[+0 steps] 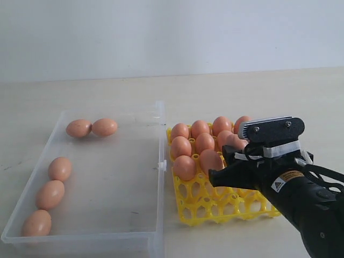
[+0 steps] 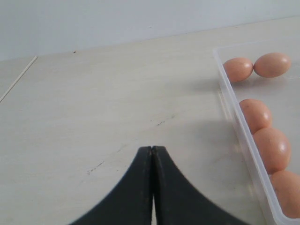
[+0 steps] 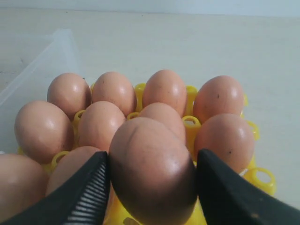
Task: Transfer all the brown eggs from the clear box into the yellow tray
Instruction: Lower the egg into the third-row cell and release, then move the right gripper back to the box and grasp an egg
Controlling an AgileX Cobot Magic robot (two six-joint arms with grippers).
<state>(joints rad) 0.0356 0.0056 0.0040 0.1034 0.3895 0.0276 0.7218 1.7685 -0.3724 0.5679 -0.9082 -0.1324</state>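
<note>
My right gripper [image 3: 152, 159] is shut on a brown egg [image 3: 152, 171] and holds it just above the yellow tray [image 1: 215, 207], near the tray's front rows. Several brown eggs [image 1: 200, 129] fill the tray's back rows; the front cups are open lattice. The clear box [image 1: 161, 161] lies to the left of the tray with several eggs along its left and far sides, such as one at the far end [image 1: 79, 128] and one at the near corner [image 1: 36, 223]. My left gripper [image 2: 152, 149] is shut and empty over bare table, outside the box wall [image 2: 234, 117].
The right arm [image 1: 290, 183] covers the tray's right front part in the exterior view. A small latch [image 1: 160, 166] juts from the box wall facing the tray. The pale tabletop [image 1: 242, 91] stretches behind both containers to a white wall.
</note>
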